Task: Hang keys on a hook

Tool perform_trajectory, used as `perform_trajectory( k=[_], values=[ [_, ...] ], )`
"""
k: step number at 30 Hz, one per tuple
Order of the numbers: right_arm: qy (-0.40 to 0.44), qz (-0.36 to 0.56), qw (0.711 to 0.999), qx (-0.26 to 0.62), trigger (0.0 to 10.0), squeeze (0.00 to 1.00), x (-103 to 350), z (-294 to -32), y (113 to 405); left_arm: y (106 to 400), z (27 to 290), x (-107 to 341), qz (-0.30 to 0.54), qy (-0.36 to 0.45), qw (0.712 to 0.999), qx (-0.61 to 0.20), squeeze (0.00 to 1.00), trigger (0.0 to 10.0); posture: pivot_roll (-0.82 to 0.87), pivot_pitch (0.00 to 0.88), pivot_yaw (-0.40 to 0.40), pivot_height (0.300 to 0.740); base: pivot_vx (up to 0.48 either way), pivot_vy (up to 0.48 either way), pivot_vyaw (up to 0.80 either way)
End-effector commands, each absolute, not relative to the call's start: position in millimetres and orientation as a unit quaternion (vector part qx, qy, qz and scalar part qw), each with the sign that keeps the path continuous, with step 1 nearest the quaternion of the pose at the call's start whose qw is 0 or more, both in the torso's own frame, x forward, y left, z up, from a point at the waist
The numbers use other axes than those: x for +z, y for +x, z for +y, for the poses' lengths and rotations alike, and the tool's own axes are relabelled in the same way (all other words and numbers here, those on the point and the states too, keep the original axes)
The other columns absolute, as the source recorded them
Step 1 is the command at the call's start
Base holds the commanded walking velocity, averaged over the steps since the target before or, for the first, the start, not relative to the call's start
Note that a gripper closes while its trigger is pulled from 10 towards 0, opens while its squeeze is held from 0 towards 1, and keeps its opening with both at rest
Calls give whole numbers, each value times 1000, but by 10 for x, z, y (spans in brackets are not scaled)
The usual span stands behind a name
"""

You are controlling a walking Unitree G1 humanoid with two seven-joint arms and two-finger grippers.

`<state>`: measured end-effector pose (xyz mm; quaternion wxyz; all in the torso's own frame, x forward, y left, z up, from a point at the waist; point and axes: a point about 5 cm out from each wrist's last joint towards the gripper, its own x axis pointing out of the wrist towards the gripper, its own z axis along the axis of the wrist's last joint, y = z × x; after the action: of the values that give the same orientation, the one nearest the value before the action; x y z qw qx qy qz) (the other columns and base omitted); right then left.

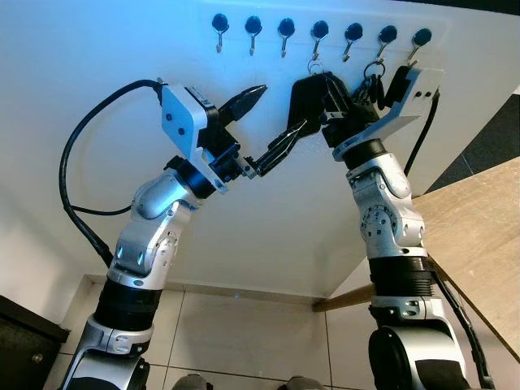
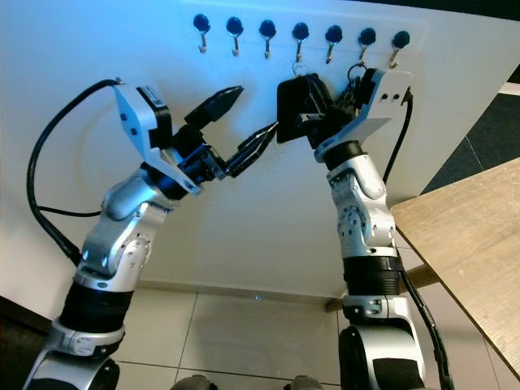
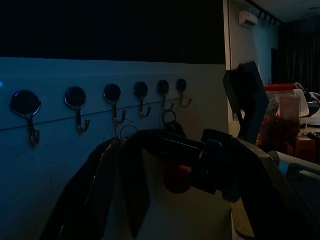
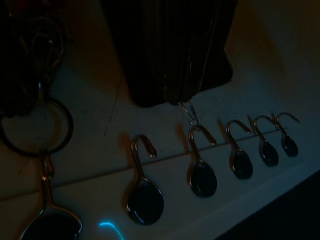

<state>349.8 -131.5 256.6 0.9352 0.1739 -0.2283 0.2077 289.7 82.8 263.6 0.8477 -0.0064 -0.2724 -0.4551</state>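
White wall panel (image 1: 268, 162) is filling the background, carrying a row of seven dark-headed hooks (image 1: 320, 32) near its top edge. Keys (image 1: 313, 93), a black fob bunch on a thin metal ring, are hanging just below the fourth hook from the left; in the right wrist view the ring (image 4: 189, 114) is sitting at that hook's curved tip, but darkness is preventing me from telling whether it is fully seated. Right gripper (image 1: 335, 88) is reaching up against the wall with the fob between its fingers, clenched on it; the fingertips themselves are showing in front of the fob. A second key set (image 1: 374, 77) is dangling from the sixth hook, partly covered by the right wrist camera housing (image 1: 406, 101).

Left gripper (image 1: 272, 122) is hovering left of the keys, its two black fingers spread wide apart, the lower tip lying just beside the fob's lower edge; contact cannot be confirmed. Wooden tabletop (image 1: 479, 236) is cutting into view on the right, above a tiled floor (image 1: 244, 333). Both wrist views are very dark. No readable writing or labels are showing.
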Motion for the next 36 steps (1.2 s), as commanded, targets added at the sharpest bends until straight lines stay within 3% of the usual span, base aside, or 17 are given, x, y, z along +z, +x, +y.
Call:
perform_trajectory(
  k=[1, 10, 11, 12, 13, 14, 16, 17, 23, 24, 29, 36],
  values=[
    [172, -216, 942, 192, 10000, 0, 2472, -1365, 3498, 2889, 772, 2637, -270, -4, 843, -466, 0, 10000, 55, 93, -40, 740, 0, 0, 0],
    [166, -217, 944, 184, 10000, 0, 2460, -1389, 3494, 2889, 766, 2642, -271, -4, 842, -466, 0, 10000, 53, 97, -38, 740, 0, 0, 0],
    [166, -219, 944, 183, 10000, 161, 2471, -1395, 3496, 2890, 766, 2647, -272, -4, 842, -466, 0, 10000, 54, 96, -39, 740, 0, 0, 0],
    [166, -219, 944, 183, 10000, 161, 2471, -1395, 3496, 2890, 766, 2647, -272, -4, 842, -466, 0, 10000, 54, 96, -39, 740, 0, 0, 0],
    [165, -221, 944, 183, 10000, 667, 2476, -1395, 3497, 2890, 765, 2652, -273, -5, 842, -466, 0, 10000, 54, 96, -39, 740, 0, 0, 0],
    [165, -222, 943, 184, 10000, 871, 2481, -1394, 3497, 2889, 763, 2659, -274, -6, 842, -466, 0, 10000, 56, 96, -40, 740, 0, 0, 0],
    [165, -222, 943, 184, 10000, 871, 2481, -1394, 3497, 2889, 763, 2659, -274, -6, 842, -466, 0, 10000, 56, 96, -40, 740, 0, 0, 0],
    [164, -225, 943, 185, 10000, 1000, 2491, -1391, 3496, 2887, 760, 2667, -275, -7, 841, -466, 0, 10000, 56, 96, -40, 740, 0, 0, 0],
    [165, -235, 940, 182, 10000, 996, 2532, -1388, 3488, 2884, 755, 2678, -277, -8, 840, -467, 0, 10000, 54, 95, -39, 740, 0, 0, 0],
    [168, -243, 938, 180, 10000, 27, 2550, -1398, 3476, 2884, 756, 2679, -277, -9, 840, -467, 0, 10000, 54, 94, -39, 740, 0, 0, 0],
    [170, -250, 935, 184, 10000, 0, 2554, -1398, 3442, 2884, 760, 2679, -277, -10, 840, -466, 0, 10000, 54, 95, -39, 740, 0, 0, 0],
    [131, -193, 938, 257, 10000, 0, 2208, -1232, 3247, 2873, 780, 2615, -268, -10, 842, -468, 0, 10000, 56, 94, -45, 740, 0, 0, 0]
  ],
)
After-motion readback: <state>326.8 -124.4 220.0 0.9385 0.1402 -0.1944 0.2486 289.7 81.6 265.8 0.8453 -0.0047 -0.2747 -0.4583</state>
